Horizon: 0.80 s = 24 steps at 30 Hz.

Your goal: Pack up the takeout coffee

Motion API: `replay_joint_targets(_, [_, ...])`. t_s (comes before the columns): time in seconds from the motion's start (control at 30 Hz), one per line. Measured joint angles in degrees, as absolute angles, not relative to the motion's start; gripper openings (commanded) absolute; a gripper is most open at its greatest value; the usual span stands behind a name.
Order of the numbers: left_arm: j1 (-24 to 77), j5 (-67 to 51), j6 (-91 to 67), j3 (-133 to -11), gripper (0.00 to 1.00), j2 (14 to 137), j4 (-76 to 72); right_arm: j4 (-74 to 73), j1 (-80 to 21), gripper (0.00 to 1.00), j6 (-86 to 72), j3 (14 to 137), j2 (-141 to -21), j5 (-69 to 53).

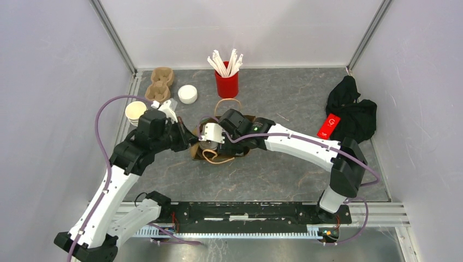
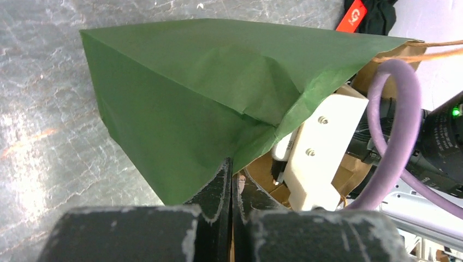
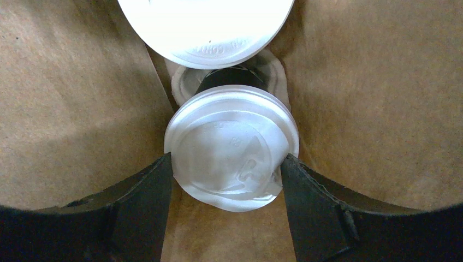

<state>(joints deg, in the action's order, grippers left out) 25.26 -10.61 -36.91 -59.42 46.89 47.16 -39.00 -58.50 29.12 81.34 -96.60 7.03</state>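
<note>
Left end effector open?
No, the left end effector is pinched shut on the edge of the green paper bag.

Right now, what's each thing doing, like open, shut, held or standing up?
Green bag, mouth held open.
Left claw, shut, pinching the bag's edge.
Near cup, lid on, gripped.
Far cup, lid on, not held.
Right claw, inside the bag, closed on the near cup.
Red holder, upright, holding straws.

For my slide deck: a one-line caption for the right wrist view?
Inside the paper bag, the right end effector grips a white-lidded coffee cup; a second lidded cup sits beyond.
</note>
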Motion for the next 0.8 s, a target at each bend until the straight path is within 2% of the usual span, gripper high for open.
replay_joint_targets(0.5, [25.3,1.1,-45.5,-63.2,0.02,49.6,54.0,-39.1,-58.7,0.45,26.6,84.7,-102.9,8.1])
replay_joint_targets(0.6, [25.3,3.0,-46.1,-64.2,0.02,50.6,54.1,-38.4,-58.8,0.51,26.7,84.5,-103.4,8.5])
replay_joint_targets(0.8, [25.3,4.2,-47.0,-64.9,0.02,52.2,54.0,-39.0,-58.8,0.71,26.5,86.2,-104.0,9.2])
